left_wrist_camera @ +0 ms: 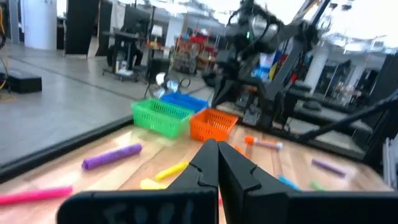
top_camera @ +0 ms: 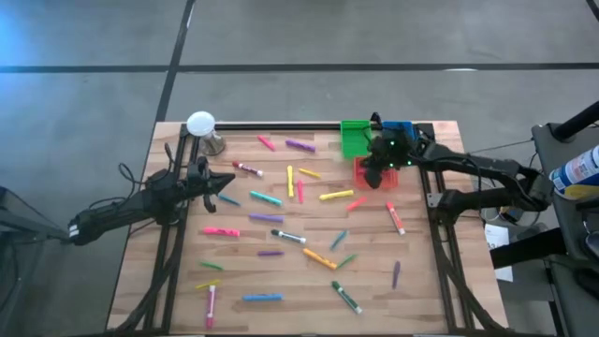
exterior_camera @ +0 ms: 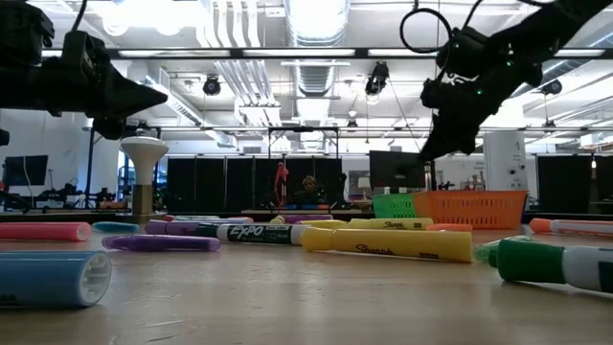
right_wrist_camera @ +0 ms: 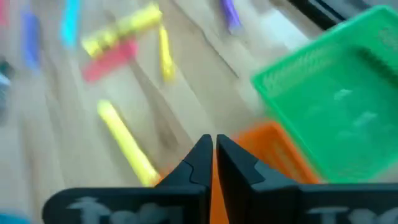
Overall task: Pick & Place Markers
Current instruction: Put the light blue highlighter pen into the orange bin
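Many short capped markers [top_camera: 288, 238] in pink, yellow, orange, green, blue and purple lie flat, scattered over the wooden table. My right gripper [top_camera: 378, 169] hovers shut above the orange bin [top_camera: 374, 176] near the far right corner; in its wrist view the shut gripper [right_wrist_camera: 214, 151] hangs over the bin's edge [right_wrist_camera: 268, 142], with a yellow marker [right_wrist_camera: 127, 144] on the wood beside it. My left gripper [top_camera: 227, 183] is shut and raised over the table's left side, pointing right; its wrist view shows the closed gripper [left_wrist_camera: 217, 163] with nothing between the fingers.
A green bin [top_camera: 354, 138] and a blue bin [top_camera: 399, 130] stand behind the orange one at the far edge. A white round-topped stand [top_camera: 201, 124] sits at the far left corner. Black rails run along the table's left, right and far sides.
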